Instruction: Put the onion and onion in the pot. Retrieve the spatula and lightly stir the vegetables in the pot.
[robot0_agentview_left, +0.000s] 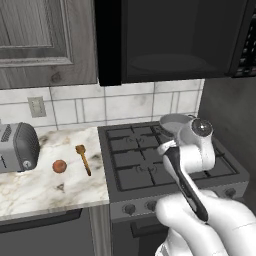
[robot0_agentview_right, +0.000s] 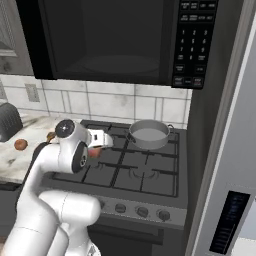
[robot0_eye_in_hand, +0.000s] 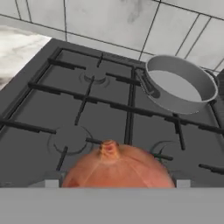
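Observation:
My gripper (robot0_eye_in_hand: 117, 183) is shut on one onion (robot0_eye_in_hand: 118, 168), a reddish-orange ball that sits between the fingertips at the bottom of the hand view. It hangs over the front left part of the stove (robot0_eye_in_hand: 87, 109), and the same onion (robot0_agentview_right: 94, 152) shows under the white hand in the right base view. The grey pot (robot0_eye_in_hand: 179, 83) stands empty on the back right burner, ahead and to the right of the gripper. The other onion (robot0_agentview_left: 59, 166) lies on the marble counter (robot0_agentview_left: 45, 185), with the wooden spatula (robot0_agentview_left: 83, 159) just right of it.
A toaster (robot0_agentview_left: 15, 147) stands at the counter's left end. A dark microwave (robot0_agentview_right: 110, 40) hangs low above the stove. A tall grey fridge side (robot0_agentview_right: 225, 150) walls off the right of the stove. My own arm (robot0_agentview_left: 192, 165) hides part of the pot in the left base view.

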